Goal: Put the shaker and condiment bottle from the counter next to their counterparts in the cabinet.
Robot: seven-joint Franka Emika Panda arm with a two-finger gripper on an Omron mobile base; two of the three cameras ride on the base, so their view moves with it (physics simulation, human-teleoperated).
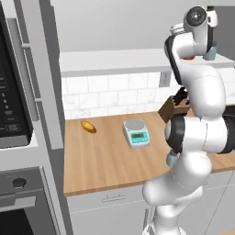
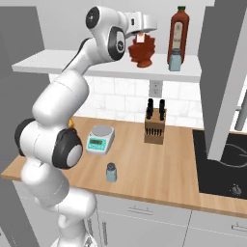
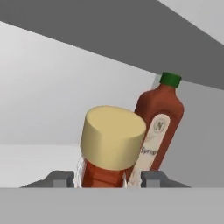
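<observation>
Nearest the base, on the wooden surface, the shaker stood upright and untouched, near the front edge, with a small kitchen scale behind it to the left and a knife block behind it to the right. A small yellow-orange item lay further left on the surface, too small to identify.

Higher and farther back, the arm reached up to the cabinet shelf. The end effector was clenched on the neck of the condiment bottle, just under its tan stopper; in the hand view the dark fingertips sat on either side of the ribbed red body. The bottle's base appeared to be at the shelf slab or barely above it; contact could not be told for certain.

Beyond it, just to the right, stood the counterparts: the tall red-brown bottle with the green cap and the second small shaker at its foot.

The step in hand seemed to be the placing of the condiment bottle beside the tall one. The next move likely called for settling it flat, releasing the fingers, and backing the hand straight out without tipping either bottle. The shaker on the surface was not yet fetched.
</observation>
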